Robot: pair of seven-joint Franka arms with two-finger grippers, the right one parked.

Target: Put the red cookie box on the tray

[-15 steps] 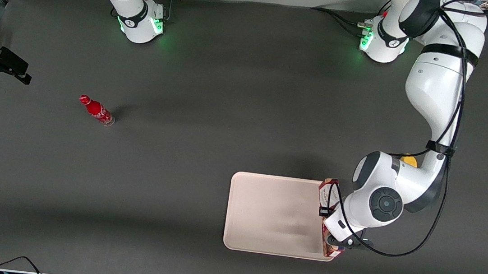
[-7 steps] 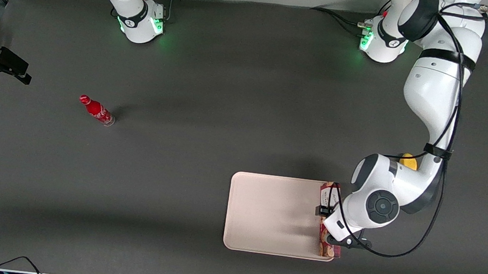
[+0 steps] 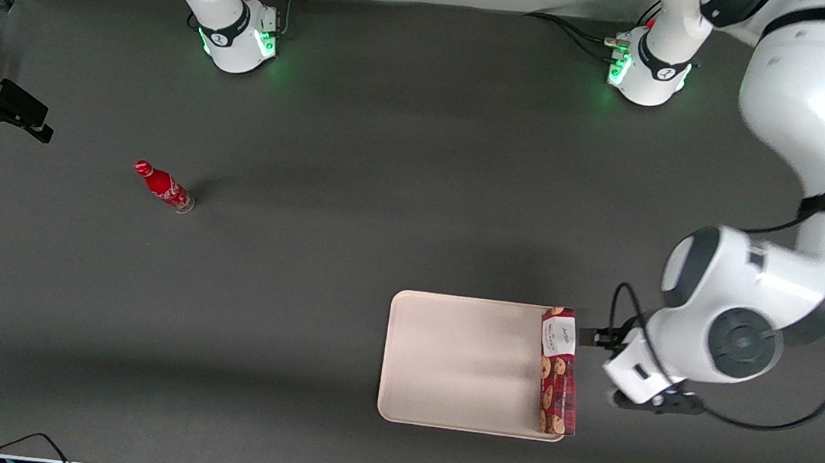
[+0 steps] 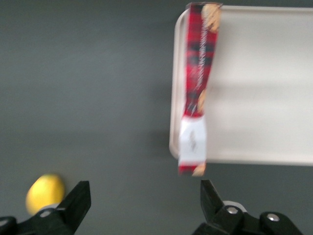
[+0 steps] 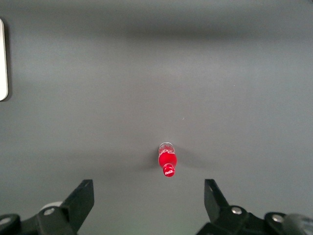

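The red cookie box [image 3: 558, 373] lies flat along the edge of the tray [image 3: 460, 359] that is toward the working arm's end, partly over the rim. In the left wrist view the red cookie box [image 4: 195, 83] rests on the tray [image 4: 264, 88] with its white label end poking just past the rim. My left gripper [image 4: 145, 188] is open with only dark table between its fingertips [image 4: 80, 193]. In the front view the gripper [image 3: 635, 370] hangs above the table beside the box, apart from it, with a dark finger showing out past the wrist.
A small red soda bottle [image 3: 164, 187] stands toward the parked arm's end of the table. A yellow round object [image 4: 44, 193] lies on the table close to one finger of my gripper. Dark matting surrounds the tray.
The gripper has let go of the cookie box, risen and moved sideways away from the tray. The box, tilted while held a second ago, now lies flat on the tray's edge.
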